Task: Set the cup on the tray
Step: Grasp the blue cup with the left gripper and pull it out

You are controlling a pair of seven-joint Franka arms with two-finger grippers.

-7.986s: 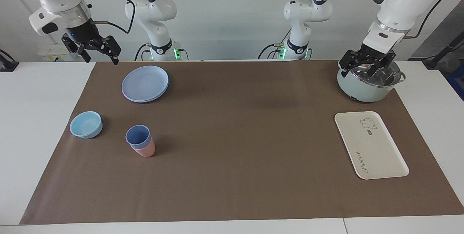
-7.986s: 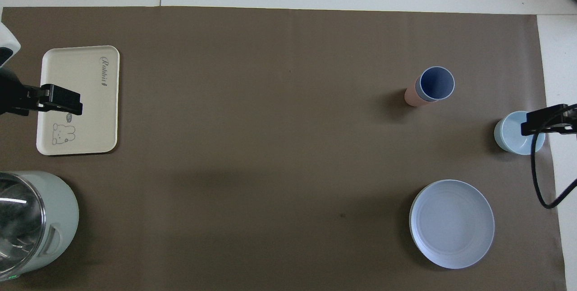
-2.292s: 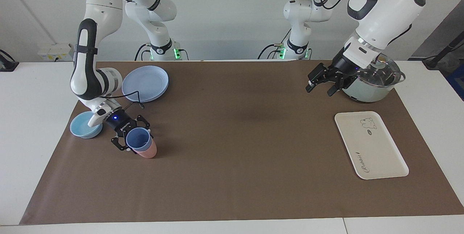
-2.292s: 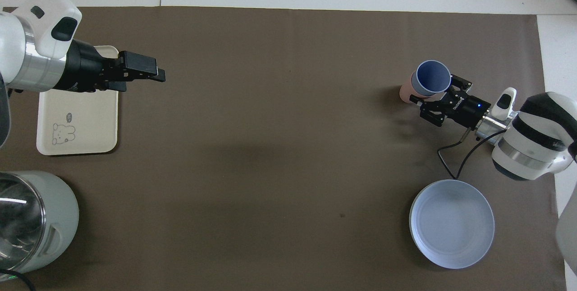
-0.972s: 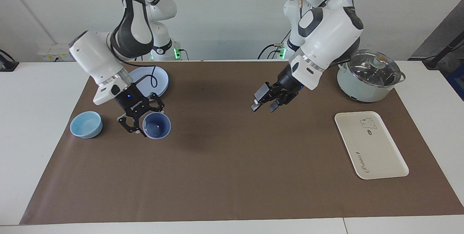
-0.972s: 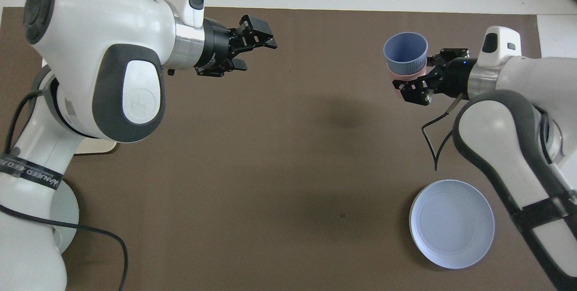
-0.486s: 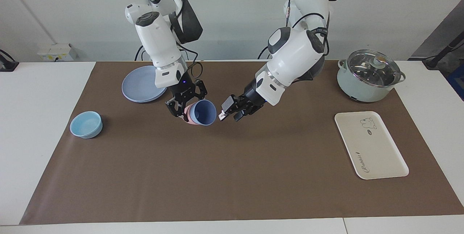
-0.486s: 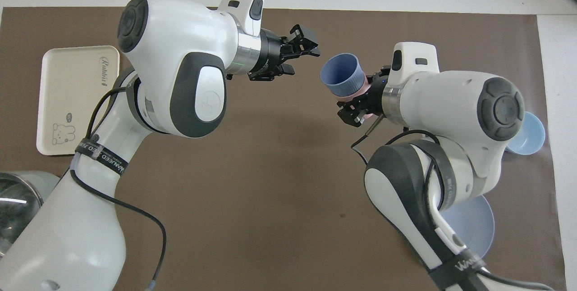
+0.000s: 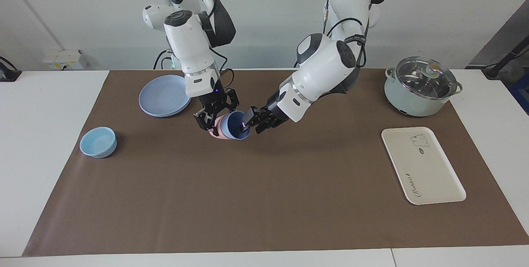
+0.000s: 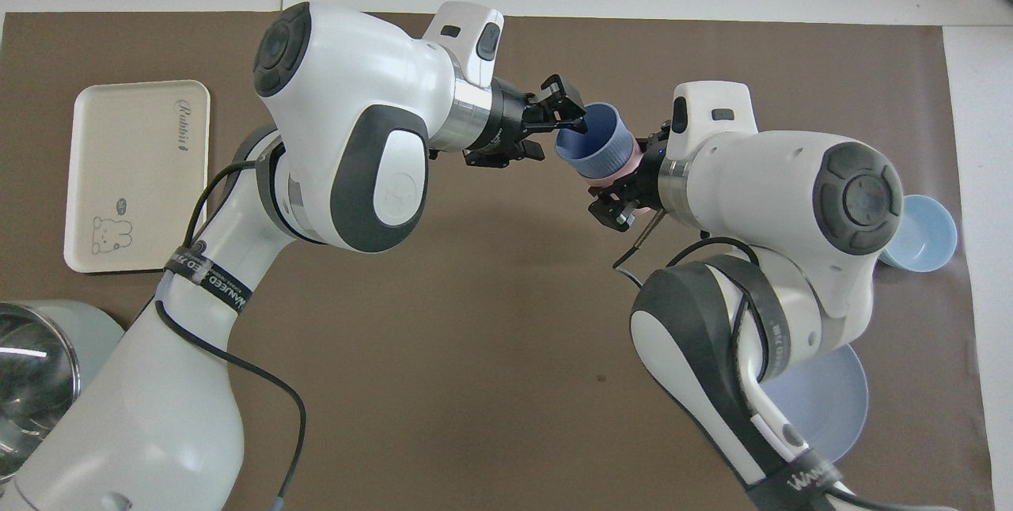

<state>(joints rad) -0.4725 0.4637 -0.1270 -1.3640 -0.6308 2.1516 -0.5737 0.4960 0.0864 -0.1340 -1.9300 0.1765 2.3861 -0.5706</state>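
Note:
The periwinkle-blue cup (image 9: 236, 126) (image 10: 592, 145) sits nested in a pink cup (image 9: 215, 131) (image 10: 625, 169). Both are held tilted on their side in the air over the middle of the brown mat, with the mouth toward the left arm. My right gripper (image 9: 208, 120) (image 10: 625, 196) is shut on the pink cup. My left gripper (image 9: 249, 124) (image 10: 563, 130) is open at the blue cup's rim, with one finger at the mouth. The cream-white tray (image 9: 427, 163) (image 10: 130, 147) lies bare at the left arm's end of the table.
A round blue plate (image 9: 163, 95) (image 10: 827, 408) and a light-blue bowl (image 9: 98, 142) (image 10: 924, 236) lie toward the right arm's end. A lidded pale-green pot (image 9: 421, 91) (image 10: 36, 372) stands nearer to the robots than the tray.
My right gripper lifted the nested cups off the mat and carried them to mid-table, tilting them sideways. My left gripper swung in from the pot's end and reached the blue cup's rim.

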